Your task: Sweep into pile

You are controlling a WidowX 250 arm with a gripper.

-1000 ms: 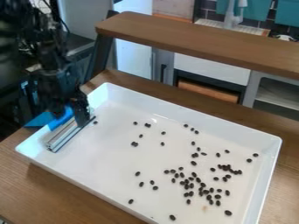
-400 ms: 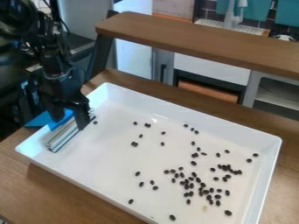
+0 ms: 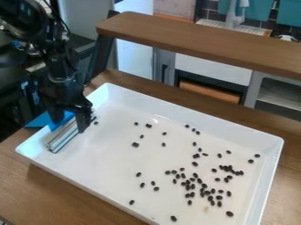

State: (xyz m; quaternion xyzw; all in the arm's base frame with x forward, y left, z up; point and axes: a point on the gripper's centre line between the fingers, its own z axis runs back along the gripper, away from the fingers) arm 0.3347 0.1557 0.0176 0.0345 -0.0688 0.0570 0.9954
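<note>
The gripper point(image 3: 69, 125) is at the tray's point(image 3: 176, 112) left end, fingers point(image 3: 84, 125) apart near the sweeper's point(image 3: 61, 137) blue handle point(image 3: 61, 124), maybe to grab it. Most beans point(image 3: 194, 164) lie loose toward the tray's right end.

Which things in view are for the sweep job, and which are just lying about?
For the job:
- gripper, above the tray's left end
- metal bar, likely the sweeper
- scattered dark pieces
- white tray holding them

Just there:
- wooden table under the tray
- raised wooden ledge
- orange-brown panel behind
</note>
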